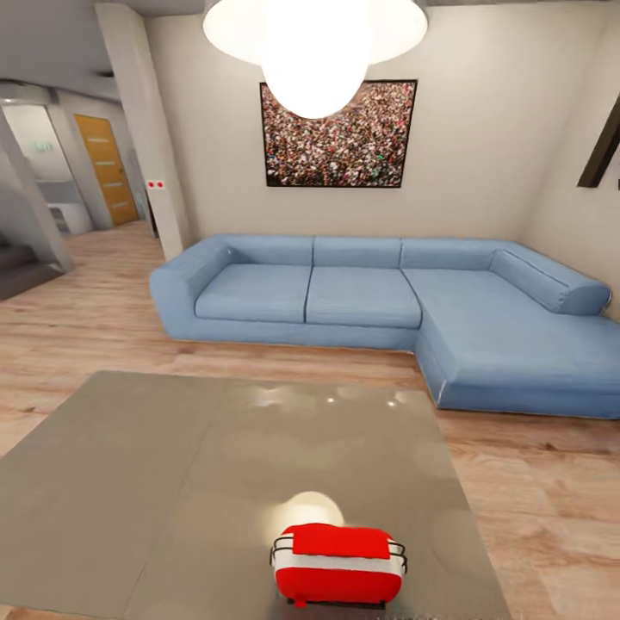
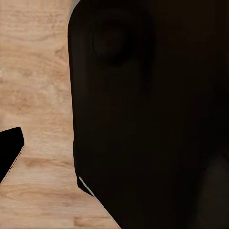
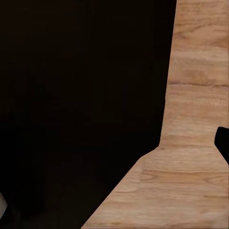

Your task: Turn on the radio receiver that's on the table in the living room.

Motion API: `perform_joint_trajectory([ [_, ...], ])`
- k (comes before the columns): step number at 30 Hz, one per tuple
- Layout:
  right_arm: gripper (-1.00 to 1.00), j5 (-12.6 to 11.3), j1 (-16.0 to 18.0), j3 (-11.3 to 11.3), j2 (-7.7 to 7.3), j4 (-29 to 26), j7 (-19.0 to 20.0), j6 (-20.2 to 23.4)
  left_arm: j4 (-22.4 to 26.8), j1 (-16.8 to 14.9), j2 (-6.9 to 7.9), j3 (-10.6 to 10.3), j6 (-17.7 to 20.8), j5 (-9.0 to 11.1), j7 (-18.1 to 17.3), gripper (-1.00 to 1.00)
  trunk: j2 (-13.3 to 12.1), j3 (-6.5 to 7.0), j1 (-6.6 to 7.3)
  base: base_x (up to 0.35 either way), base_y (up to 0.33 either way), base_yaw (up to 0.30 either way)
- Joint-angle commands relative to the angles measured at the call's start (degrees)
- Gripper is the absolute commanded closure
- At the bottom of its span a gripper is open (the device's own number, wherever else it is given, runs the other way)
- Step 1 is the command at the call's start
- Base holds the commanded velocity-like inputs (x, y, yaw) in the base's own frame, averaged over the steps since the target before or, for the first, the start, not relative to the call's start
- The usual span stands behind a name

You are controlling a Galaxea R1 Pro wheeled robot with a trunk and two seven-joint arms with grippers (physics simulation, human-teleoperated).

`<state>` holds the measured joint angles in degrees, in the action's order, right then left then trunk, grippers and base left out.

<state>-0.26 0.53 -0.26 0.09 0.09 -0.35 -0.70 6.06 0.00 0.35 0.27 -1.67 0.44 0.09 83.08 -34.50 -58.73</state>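
Note:
The radio receiver (image 1: 338, 564), a small red rounded box with a white band and a thin wire handle, stands on the table (image 1: 172, 482) near its front edge, right of the middle, in the head view. The table is a low, glossy grey square that reflects the lamp. In the left wrist view one black fingertip (image 2: 9, 155) shows at the picture's edge beside a dark robot body part over wood floor. In the right wrist view a black fingertip (image 3: 223, 143) shows at the edge, also over floor. Neither pair of jaws is seen whole.
A blue L-shaped sofa (image 1: 362, 297) runs behind the table and down its right side. A crowd photo (image 1: 338, 138) hangs on the beige wall, and a glowing pendant lamp (image 1: 315, 43) hangs overhead. A hallway with an orange door (image 1: 106, 168) opens at the left.

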Motion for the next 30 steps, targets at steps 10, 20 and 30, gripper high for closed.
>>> perform_joint_trajectory([
  [10,-1.0,0.0,0.0,0.0,0.0,0.0,0.0,0.0,0.0,0.0,0.0,0.0,0.0,0.0,0.0,-1.0,0.0,0.0,0.0,0.0,0.0,-0.184],
  [20,-1.0,0.0,0.0,0.0,-0.02,0.0,0.0,0.0,0.0,0.0,0.03,0.1,0.0,0.0,0.0,-1.0,0.0,0.0,0.0,0.0,0.0,-0.008],
  [30,-1.0,0.1,0.0,0.1,-0.07,0.0,0.0,0.0,0.0,0.0,0.04,0.1,0.0,0.0,0.1,-1.0,0.0,0.0,0.0,0.0,0.0,0.0],
])
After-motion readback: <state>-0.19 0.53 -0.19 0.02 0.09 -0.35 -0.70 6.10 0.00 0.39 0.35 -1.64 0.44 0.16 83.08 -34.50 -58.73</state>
